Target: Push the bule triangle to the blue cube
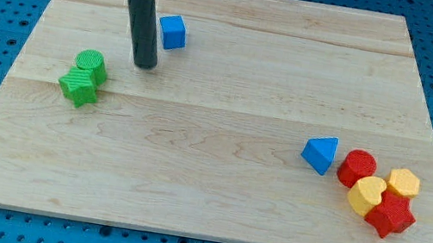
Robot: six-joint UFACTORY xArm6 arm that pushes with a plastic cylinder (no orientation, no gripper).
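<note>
Wooden board [210,216] on a blue pegboard: my tip [145,65] rests bare, holding nothing, just beside the blue cube [173,32]. Well apart, the blue triangle [320,153] sits near the red and yellow cluster. Approach seems pending; next I must circle behind the triangle's right.

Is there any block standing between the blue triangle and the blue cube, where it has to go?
Nothing visible does. The board between the blue triangle and the blue cube is bare. My tip sits just beside the cube, toward the view's bottom-left, off that line.
</note>
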